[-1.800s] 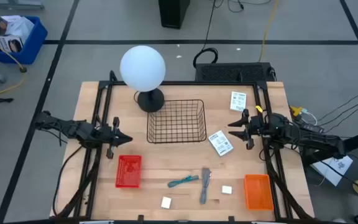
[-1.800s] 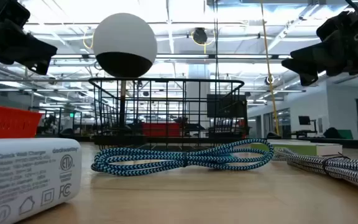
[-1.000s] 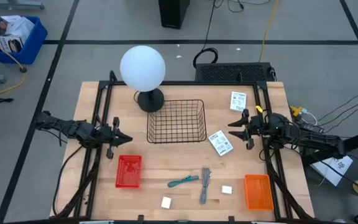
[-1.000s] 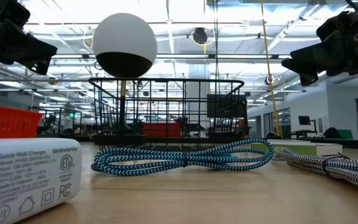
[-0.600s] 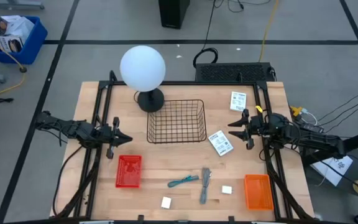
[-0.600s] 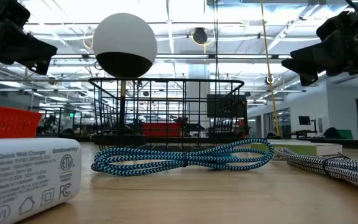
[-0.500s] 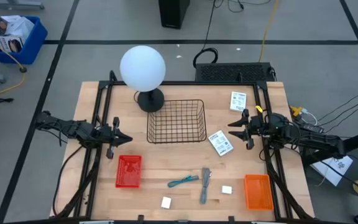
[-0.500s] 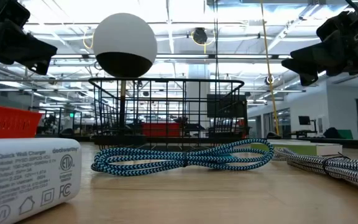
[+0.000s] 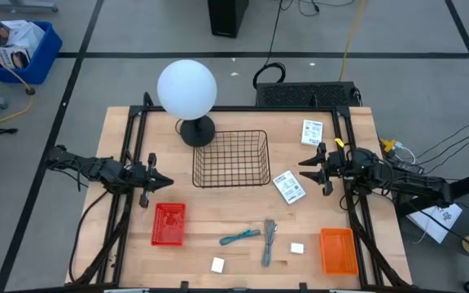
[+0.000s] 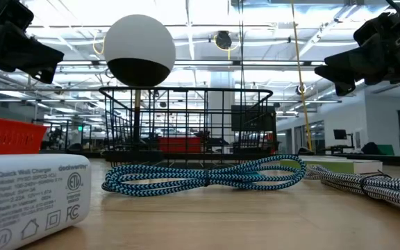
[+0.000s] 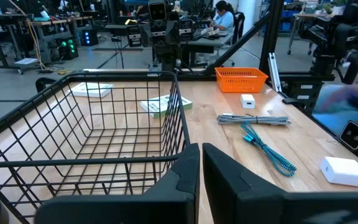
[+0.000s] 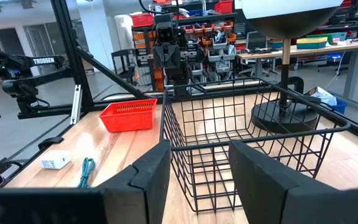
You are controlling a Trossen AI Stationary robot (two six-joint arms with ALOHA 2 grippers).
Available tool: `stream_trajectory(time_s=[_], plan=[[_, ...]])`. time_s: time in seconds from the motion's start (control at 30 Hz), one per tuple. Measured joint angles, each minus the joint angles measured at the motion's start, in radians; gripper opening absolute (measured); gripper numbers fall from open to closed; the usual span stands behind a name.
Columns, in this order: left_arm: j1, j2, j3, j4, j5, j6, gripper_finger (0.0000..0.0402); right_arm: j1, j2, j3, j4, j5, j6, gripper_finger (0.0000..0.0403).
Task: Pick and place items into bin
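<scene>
Loose items lie outside the black wire basket point(image 9: 231, 158): braided teal cable point(image 9: 241, 237) and grey cable point(image 9: 268, 242) in front, printed packet point(image 9: 288, 187) beside. Left gripper point(image 9: 158, 181) nearly closed, right gripper point(image 9: 308, 168) parted, both empty, flanking it.

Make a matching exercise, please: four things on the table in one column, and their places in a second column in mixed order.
Things:
1. wire basket
2. red bin
3. orange bin
4. teal cable

Places:
A. near the front right corner of the table
B. middle of the table, beside the lamp base
C. in front of the basket, next to the grey cable
D. front left, close to the left gripper

Pairs: 1-B, 2-D, 3-A, 4-C
</scene>
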Motion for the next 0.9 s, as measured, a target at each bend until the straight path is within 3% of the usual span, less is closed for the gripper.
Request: stream_trajectory(time_s=[0.9], plan=[[0.000,0.000,0.000,0.000,0.000,0.000,0.0024,0.000,0.000,0.000,0.057,0.000,0.007,0.0155]])
